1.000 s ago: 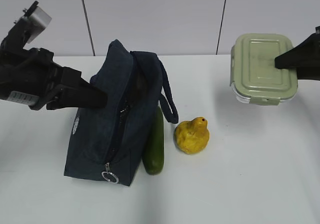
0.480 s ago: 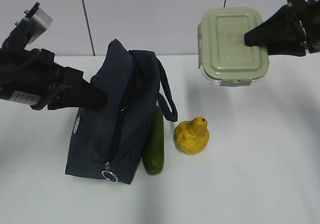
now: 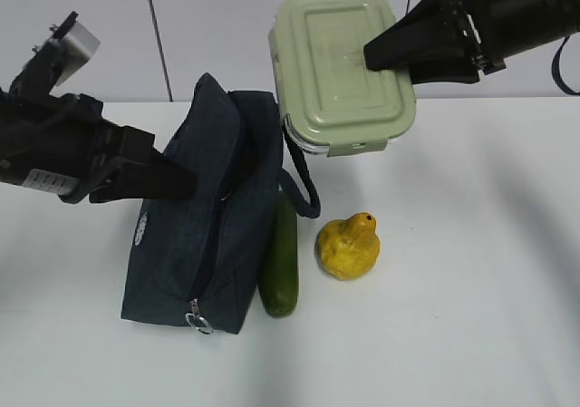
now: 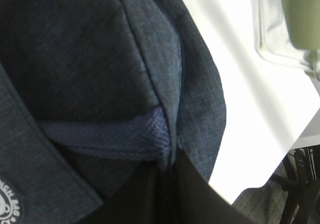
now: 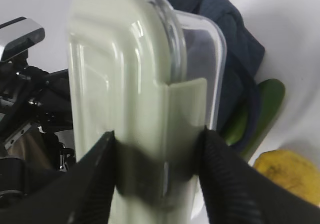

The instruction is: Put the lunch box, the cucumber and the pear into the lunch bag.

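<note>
The navy lunch bag [image 3: 208, 226] stands left of centre on the white table. My left gripper [image 3: 186, 182] is shut on the fabric at its top opening; in the left wrist view the black fingers [image 4: 150, 194] pinch the bag's seam [image 4: 170, 134]. The lunch box [image 3: 340, 62], sage-green lid towards the camera, hangs tilted in the air above the bag's far right end, with my right gripper [image 3: 376, 58] shut on it. In the right wrist view both fingers [image 5: 227, 174] clamp the box [image 5: 130, 84] across its thickness. The cucumber [image 3: 279, 262] lies against the bag's right side. The pear [image 3: 348, 247] sits just right of it.
The bag's loop handle [image 3: 304, 185] droops over the cucumber's far end. A silver ring pull [image 3: 198, 319] hangs at the bag's near corner. The left arm [image 3: 63, 153] reaches in from the left edge. A white panelled wall [image 3: 181, 26] closes the back of the table.
My right gripper has carried the lunch box leftward and upward, from the right edge of the view to above the bag's far end. The left arm and the bag have barely moved.
</note>
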Controlling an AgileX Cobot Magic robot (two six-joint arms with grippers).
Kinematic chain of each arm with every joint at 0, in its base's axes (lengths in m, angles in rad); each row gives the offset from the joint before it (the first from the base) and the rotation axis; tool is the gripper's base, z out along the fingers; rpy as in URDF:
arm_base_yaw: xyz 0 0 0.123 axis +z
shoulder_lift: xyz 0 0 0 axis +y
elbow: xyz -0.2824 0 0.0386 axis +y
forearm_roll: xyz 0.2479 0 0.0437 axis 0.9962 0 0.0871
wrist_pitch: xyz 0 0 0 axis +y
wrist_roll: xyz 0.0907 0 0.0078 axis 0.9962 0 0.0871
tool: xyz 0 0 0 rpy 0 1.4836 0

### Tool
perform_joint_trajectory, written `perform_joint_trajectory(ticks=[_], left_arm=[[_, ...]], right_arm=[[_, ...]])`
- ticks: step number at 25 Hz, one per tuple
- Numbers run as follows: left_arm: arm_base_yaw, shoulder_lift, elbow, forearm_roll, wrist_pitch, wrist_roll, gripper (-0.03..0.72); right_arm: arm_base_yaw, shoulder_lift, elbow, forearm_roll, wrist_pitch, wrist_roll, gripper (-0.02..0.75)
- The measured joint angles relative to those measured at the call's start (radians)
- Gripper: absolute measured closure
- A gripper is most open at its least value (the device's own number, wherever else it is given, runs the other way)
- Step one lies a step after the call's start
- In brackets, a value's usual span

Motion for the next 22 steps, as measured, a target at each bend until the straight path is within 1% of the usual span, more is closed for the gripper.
perform_joint_trajectory(ticks=[7,13,22], left_arm=[[0.0,0.0,0.0,-0.076,0.021,0.059,0.687],[0.0,0.0,0.0,-0.09,0.036,0.077,0.687],[0.0,0.0,0.0,-0.09,0.044,0.092,0.687]], right_arm=[[0.016,0.0,0.0,0.084,0.0,0.002,0.368],[0.022,0.0,0.0,0.086,-0.002,0.002,0.368],[0.116,0.053,0.0,0.103,-0.053,-0.01,0.368]])
